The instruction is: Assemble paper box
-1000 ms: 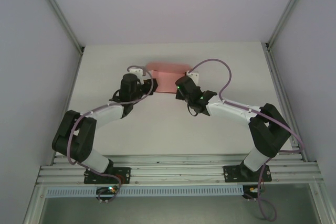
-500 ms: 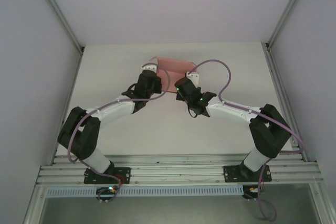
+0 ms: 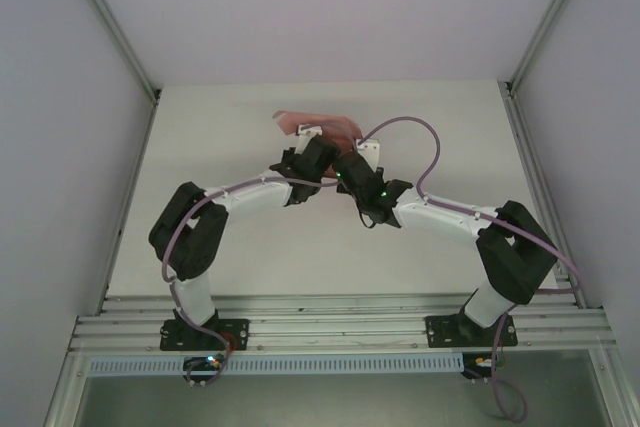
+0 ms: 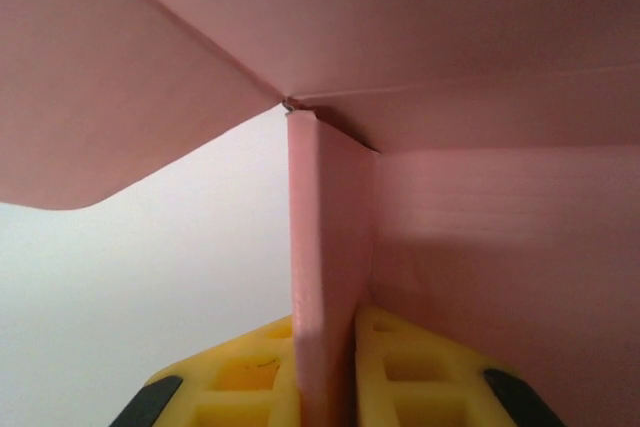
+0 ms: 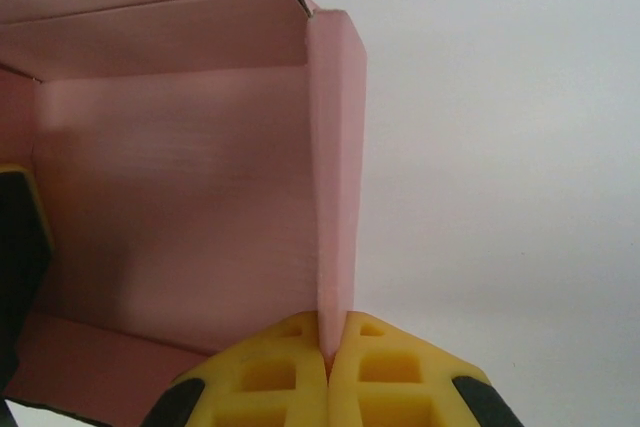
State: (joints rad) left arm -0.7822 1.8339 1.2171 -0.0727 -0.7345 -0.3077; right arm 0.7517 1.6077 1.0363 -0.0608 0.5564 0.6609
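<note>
Soft, even light fills the overhead view, tinting the walls (image 3: pixel 60 147) faintly lilac and leaving only weak shadows under the arms (image 3: pixel 250 195) on the pale table (image 3: pixel 200 127). The paper box (image 3: pixel 335 124) looks slightly smeared, perhaps from motion blur. In both wrist views its pink panels are bright, softly focused and darker inside the folds, against a washed-out white background.

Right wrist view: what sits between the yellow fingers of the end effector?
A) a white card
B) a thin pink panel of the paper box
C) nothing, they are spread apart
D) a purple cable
B: an edge-on pink panel of the paper box runs down into the right end effector, whose yellow fingers are closed on it from both sides.
</note>
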